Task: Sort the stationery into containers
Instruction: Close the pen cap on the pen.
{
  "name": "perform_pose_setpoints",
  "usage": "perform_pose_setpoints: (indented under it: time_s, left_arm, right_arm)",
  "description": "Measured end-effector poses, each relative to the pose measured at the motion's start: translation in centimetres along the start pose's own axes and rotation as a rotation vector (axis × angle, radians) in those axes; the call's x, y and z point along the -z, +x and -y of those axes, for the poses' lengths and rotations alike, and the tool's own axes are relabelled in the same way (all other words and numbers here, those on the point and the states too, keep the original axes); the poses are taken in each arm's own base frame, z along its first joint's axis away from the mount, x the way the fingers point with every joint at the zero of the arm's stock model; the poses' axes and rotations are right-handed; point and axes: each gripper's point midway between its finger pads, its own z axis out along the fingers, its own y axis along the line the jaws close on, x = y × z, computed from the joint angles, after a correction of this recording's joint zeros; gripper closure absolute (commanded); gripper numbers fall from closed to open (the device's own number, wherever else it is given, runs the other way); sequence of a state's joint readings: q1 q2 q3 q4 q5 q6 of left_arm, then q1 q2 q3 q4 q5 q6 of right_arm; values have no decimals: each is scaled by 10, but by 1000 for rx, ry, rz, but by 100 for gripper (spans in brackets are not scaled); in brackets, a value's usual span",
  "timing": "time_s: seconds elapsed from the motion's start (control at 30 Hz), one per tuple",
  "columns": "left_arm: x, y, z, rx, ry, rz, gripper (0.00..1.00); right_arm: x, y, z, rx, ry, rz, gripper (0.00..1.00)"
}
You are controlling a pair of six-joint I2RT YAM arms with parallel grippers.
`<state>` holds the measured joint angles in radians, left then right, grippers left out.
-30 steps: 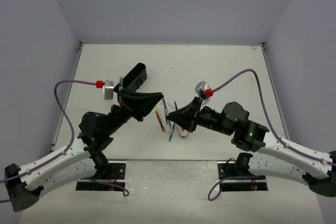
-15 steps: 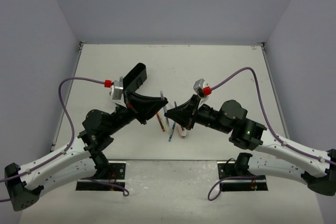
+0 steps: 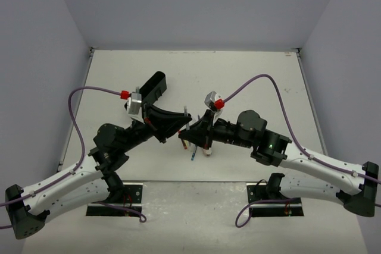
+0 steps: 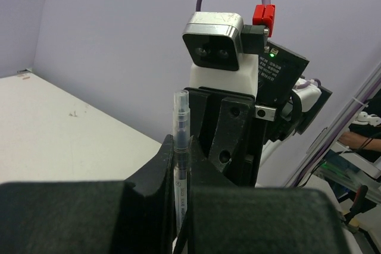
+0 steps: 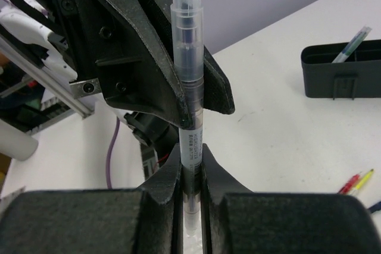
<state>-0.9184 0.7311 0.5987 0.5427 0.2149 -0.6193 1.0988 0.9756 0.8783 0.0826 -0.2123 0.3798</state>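
Note:
A grey, clear-capped pen [image 4: 180, 123] stands upright between both grippers above the table's middle. My left gripper [image 4: 180, 168] is shut on its one end. My right gripper [image 5: 190, 173] is shut on the other end of the same pen [image 5: 187, 46], facing the left gripper nose to nose. In the top view the two grippers meet, left [image 3: 180, 128] and right [image 3: 192, 130], with the pen's tip [image 3: 185, 111] sticking out. The black organiser tray [image 3: 153, 87] lies behind the left gripper; it also shows in the right wrist view [image 5: 333, 69] with a pen [image 5: 352, 41] in it.
Under the grippers lie loose pens: a red and a yellow one [image 3: 183, 142], also seen in the right wrist view [image 5: 356, 181], and a blue one [image 3: 194, 154]. A pinkish-white block [image 3: 207, 150] lies beside them. Purple cables arc over both arms.
My right gripper has moved left until it meets the left gripper and still grips the pen. The left gripper moved right, then held still.

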Motion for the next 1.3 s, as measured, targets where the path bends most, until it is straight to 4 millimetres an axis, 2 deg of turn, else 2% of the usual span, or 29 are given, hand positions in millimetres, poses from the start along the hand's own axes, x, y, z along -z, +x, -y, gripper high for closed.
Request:
perform_pose_setpoints:
  time_s: [0.03, 0.07, 0.1, 0.13, 0.17, 0.2, 0.27, 0.33, 0.53, 0.63, 0.8, 0.87, 0.9, 1.0, 1.3]
  left_arm:
    - [0, -1, 0, -2, 0, 1, 87]
    - [0, -2, 1, -4, 2, 3, 63]
    - [-1, -3, 2, -6, 4, 3, 55]
    - [-1, -4, 3, -5, 7, 3, 41]
    - [-1, -5, 4, -13, 9, 5, 32]
    - [-2, -6, 4, -18, 11, 6, 30]
    - [-2, -9, 6, -22, 11, 6, 33]
    - [-4, -12, 7, -30, 8, 1, 43]
    - [-18, -49, 25, -75, 26, 33, 68]
    - [-23, -59, 30, -90, 31, 40, 69]
    - [-25, -46, 23, -82, 13, -7, 69]
    - [-26, -40, 20, -78, 10, -27, 73]
    - [-27, -38, 19, -76, 11, -35, 77]
    - [-27, -33, 20, -72, 23, -54, 100]
    - [-27, -24, 22, -69, 54, -76, 100]
  right_arm:
    - [0, 0, 0, 3, -3, 0, 100]
    - [0, -1, -1, 5, -6, 2, 100]
    - [0, -2, -2, 6, -10, 3, 100]
    - [0, -3, -3, 7, -14, 6, 100]
    - [1, -4, -4, 8, -15, 8, 100]
    - [1, -4, -4, 9, -17, 8, 100]
    - [1, -4, -4, 10, -18, 7, 100]
    - [2, -3, -4, 11, -19, 5, 100]
    - [7, -1, -8, 25, -37, -4, 100]
    - [10, -2, -10, 31, -43, -3, 100]
    - [14, -6, -12, 43, -48, 10, 100]
    - [15, -7, -12, 47, -48, 11, 100]
    - [15, -6, -12, 48, -48, 11, 100]
    - [16, -4, -11, 49, -44, 2, 100]
    - [20, 1, -8, 56, -26, -22, 100]
